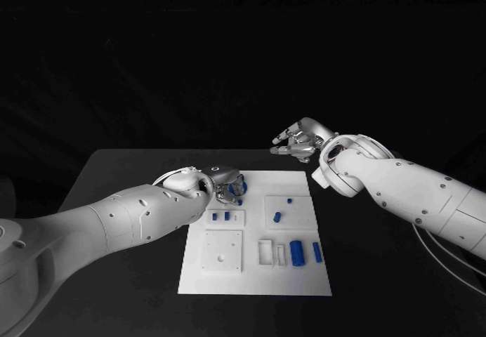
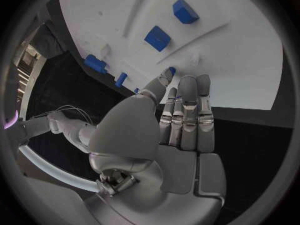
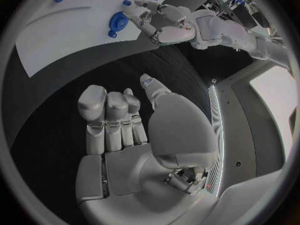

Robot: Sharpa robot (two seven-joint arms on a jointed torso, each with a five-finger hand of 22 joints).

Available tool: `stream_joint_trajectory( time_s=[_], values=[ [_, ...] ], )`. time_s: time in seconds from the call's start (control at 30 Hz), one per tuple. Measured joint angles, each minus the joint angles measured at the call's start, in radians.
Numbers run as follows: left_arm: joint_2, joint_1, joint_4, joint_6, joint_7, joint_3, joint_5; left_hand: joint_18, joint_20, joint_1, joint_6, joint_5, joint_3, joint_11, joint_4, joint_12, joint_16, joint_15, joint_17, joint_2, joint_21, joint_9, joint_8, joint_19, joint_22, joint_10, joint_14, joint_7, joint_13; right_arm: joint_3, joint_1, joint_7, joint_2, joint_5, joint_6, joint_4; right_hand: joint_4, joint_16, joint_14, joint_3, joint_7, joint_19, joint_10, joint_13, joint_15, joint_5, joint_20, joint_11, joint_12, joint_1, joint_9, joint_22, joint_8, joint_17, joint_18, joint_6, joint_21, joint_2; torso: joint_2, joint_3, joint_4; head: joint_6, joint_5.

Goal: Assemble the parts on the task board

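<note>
The white task board (image 1: 253, 281) lies mid-table. My left hand (image 1: 215, 185) is down at its far left corner, fingers (image 2: 187, 110) stretched out straight and side by side, nothing held. A round blue part (image 1: 236, 188) lies under the fingertips; it is the blue disc (image 3: 117, 21) beside that hand (image 3: 159, 22). A bit of blue (image 2: 172, 71) peeks out at the thumb tip. Two small blue blocks (image 1: 222, 217) sit in an oblong plate, shown close (image 2: 157, 37). My right hand (image 1: 300, 142) hangs empty beyond the board's far right corner, palm (image 3: 125, 160) flat, fingers together.
Two small blue pegs (image 1: 290, 201) (image 1: 277, 217) stand in the right-hand square plate. A thick blue cylinder (image 1: 297, 253) and a thinner one (image 1: 317, 252) lie near the board's right edge, beside white slots (image 1: 265, 251). Black table (image 1: 132, 175) surrounds the board.
</note>
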Motion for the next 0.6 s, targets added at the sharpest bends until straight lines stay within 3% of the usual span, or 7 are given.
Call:
stream_joint_trajectory(
  time_s=[0.6],
  values=[
    [0.017, -0.015, -0.029, 0.018, 0.020, -0.001, 0.001, 0.000, 0.000, -0.014, 0.032, 0.000, 0.015, -0.011, -0.004, 0.000, 0.081, -0.002, 0.016, 0.014, 0.059, 0.000, 0.000, -0.014, 0.001, 0.057, 0.002, 0.000, 0.000, 0.000, 0.000, 0.000, 0.003, 0.000, 0.000, 0.003, 0.000, 0.000, 0.000, 0.000, -0.001, 0.000, 0.000, 0.000, 0.000, 0.000, 0.000, 0.000, 0.000, 0.000, 0.000, 0.000, 0.000, 0.000, 0.000, 0.001, 0.000, 0.000, -0.001, -0.0006, 0.0021, -0.009, -0.007]
  ],
)
